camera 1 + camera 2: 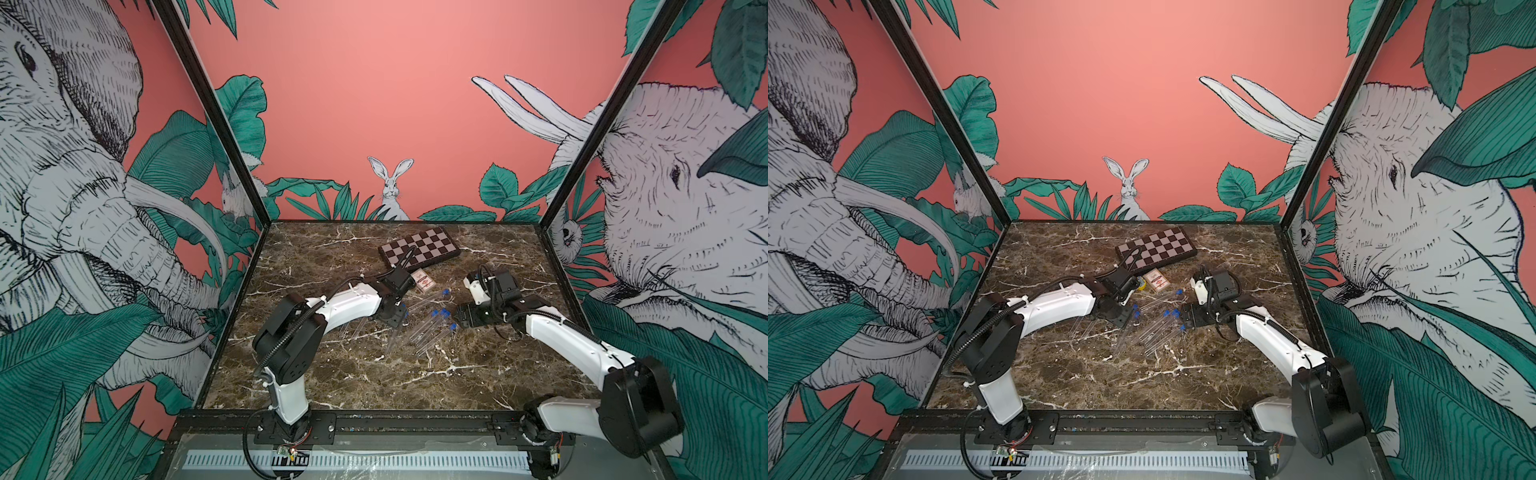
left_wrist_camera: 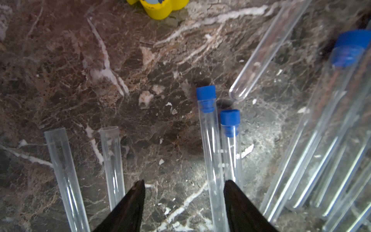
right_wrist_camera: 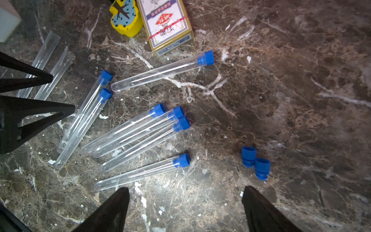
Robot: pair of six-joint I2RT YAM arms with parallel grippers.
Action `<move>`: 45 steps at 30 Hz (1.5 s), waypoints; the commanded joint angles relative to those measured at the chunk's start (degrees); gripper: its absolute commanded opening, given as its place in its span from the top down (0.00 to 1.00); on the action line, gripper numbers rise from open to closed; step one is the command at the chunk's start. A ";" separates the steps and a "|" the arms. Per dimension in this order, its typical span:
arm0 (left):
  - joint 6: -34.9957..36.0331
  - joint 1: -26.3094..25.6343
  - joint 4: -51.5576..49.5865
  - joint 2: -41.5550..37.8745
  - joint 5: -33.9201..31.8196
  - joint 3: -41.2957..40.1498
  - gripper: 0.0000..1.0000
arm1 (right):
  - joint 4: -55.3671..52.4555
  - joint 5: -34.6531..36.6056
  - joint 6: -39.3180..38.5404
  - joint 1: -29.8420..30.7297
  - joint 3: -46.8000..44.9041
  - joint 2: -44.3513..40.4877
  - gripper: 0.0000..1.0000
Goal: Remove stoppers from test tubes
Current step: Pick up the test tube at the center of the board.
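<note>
Over the dark marble tabletop, right gripper with jaws spread wide, gripping nothing. Just ahead of one of its fingertips, two loose blue stoppers, touching each other and clear of every tube. Ahead of the gap and off toward the other finger, seven stoppered test tubes lying flat: one alone nearest the jaws, three bunched together beyond it, a touching pair farther on, and one apart close to the playing-card box. Right beside that box, a yellow clock-shaped toy. Farther off, by the left gripper, two open-mouthed tubes side by side, unplugged. Left gripper with jaws partly apart, closed on nothing, bare marble across most of the gap. Inside that gap, hard against one fingertip, one tube of the stoppered pair, plugged end pointing away from the claw; its twin running on behind that same finger. At the back of the table in both top views, a folded chessboard, well apart from the tubes
</note>
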 commanded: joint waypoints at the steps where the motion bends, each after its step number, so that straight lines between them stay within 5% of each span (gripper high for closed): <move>1: -1.71 0.37 -0.34 -0.01 -0.38 0.42 0.36 | 2.86 -2.47 2.25 0.37 -1.37 0.66 0.10; 45: -2.86 0.91 -0.88 2.06 0.69 0.42 0.41 | 7.38 -6.14 4.82 0.89 -2.31 2.27 0.06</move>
